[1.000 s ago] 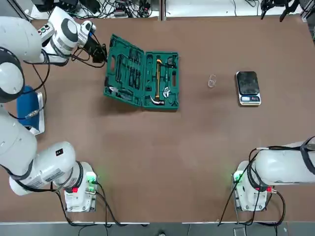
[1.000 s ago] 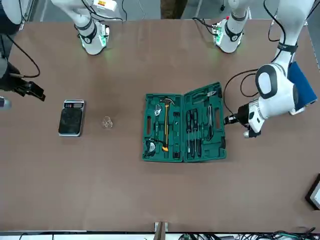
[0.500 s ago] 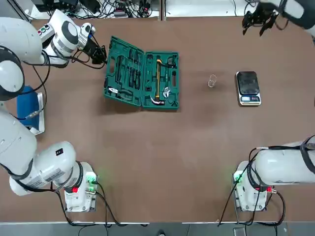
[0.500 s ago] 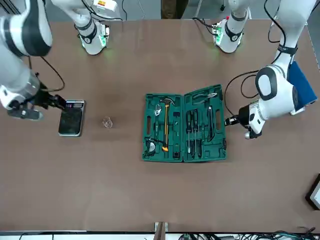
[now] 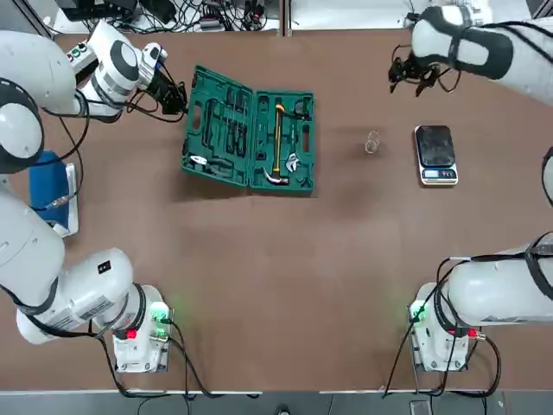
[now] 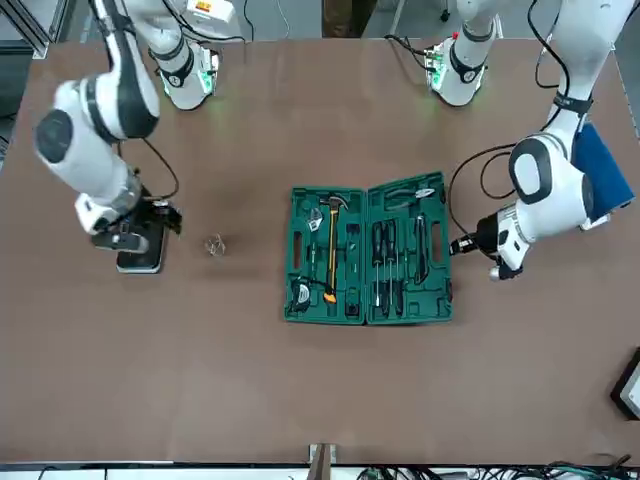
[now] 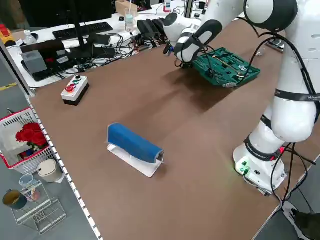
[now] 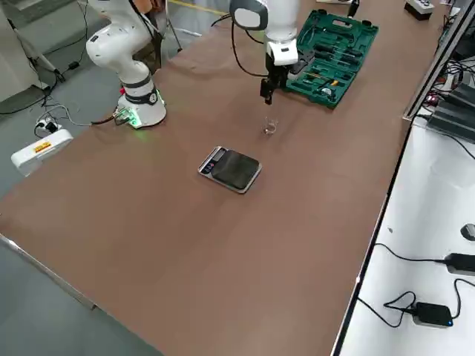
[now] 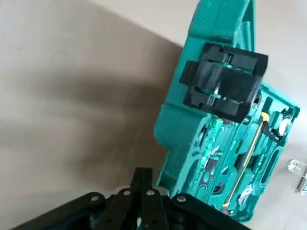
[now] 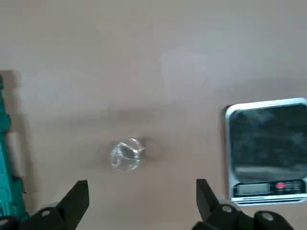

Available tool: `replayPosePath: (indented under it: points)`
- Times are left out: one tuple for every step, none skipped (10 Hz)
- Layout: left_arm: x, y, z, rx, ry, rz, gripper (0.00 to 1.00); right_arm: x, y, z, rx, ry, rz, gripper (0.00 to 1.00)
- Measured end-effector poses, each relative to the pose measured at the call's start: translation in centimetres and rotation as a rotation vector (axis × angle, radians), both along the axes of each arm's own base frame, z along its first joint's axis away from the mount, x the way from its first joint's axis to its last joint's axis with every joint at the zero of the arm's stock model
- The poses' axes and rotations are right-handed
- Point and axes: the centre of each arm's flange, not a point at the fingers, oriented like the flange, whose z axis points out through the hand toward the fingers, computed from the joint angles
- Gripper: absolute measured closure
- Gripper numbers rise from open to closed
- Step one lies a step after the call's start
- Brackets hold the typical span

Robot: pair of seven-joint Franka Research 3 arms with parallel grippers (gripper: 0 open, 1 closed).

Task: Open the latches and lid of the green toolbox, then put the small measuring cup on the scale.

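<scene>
Toolbox open on tabletop; left end effector closed on edge of lid. Right end effector spread wide, empty, above cup near scale.

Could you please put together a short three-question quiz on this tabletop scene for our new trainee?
1. True or false: the dark-green plastic hinged toolbox lies with its lid open.
2. Where is the tiny clear measuring cup? A) on the scale B) on the table between toolbox and scale C) inside the toolbox
3. Fill in: the right tool hovers with its fingers ____, while the left tool sits at the lid's outer edge.

Key:
1. True; hammer and screwdrivers show inside.
2. B; it stands apart from the small black-topped digital scale.
3. open; the right wrist view shows both fingers spread wide above the cup.
</scene>
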Motion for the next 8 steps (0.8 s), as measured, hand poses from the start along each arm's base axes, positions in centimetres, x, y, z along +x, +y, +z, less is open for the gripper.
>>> replayPosePath:
  points:
    - [0.0, 0.0, -0.3, 0.007, 0.001, -0.010, 0.99, -0.1, 1.0, -1.7, 0.008, -0.015, -0.004, 0.03]
    - [0.0, 0.1, -0.7, 0.017, 0.001, -0.021, 0.99, -0.4, 1.8, -3.6, 0.014, -0.022, -0.014, 0.04]
    - [0.1, 0.3, -1.3, 0.024, 0.001, -0.022, 0.99, -0.7, 2.8, -5.3, 0.020, -0.019, -0.025, 0.06]
    - [0.1, 0.4, -1.9, 0.027, 0.002, -0.020, 0.99, -0.8, 4.1, -6.7, 0.028, -0.020, -0.034, 0.07]
    - [0.1, 0.5, -2.5, 0.026, 0.005, -0.015, 0.99, -1.0, 5.1, -7.9, 0.036, -0.017, -0.038, 0.11]
    - [0.1, 0.6, -2.8, 0.025, 0.008, -0.011, 0.99, -1.0, 5.5, -8.9, 0.039, -0.009, -0.041, 0.17]
    - [0.2, 0.7, -3.3, 0.025, 0.009, -0.005, 0.99, -1.2, 5.4, -9.9, 0.041, -0.008, -0.045, 0.31]
    - [0.2, 0.8, -3.8, 0.026, 0.008, 0.002, 0.99, -1.5, 5.3, -10.9, 0.043, -0.007, -0.047, 0.34]
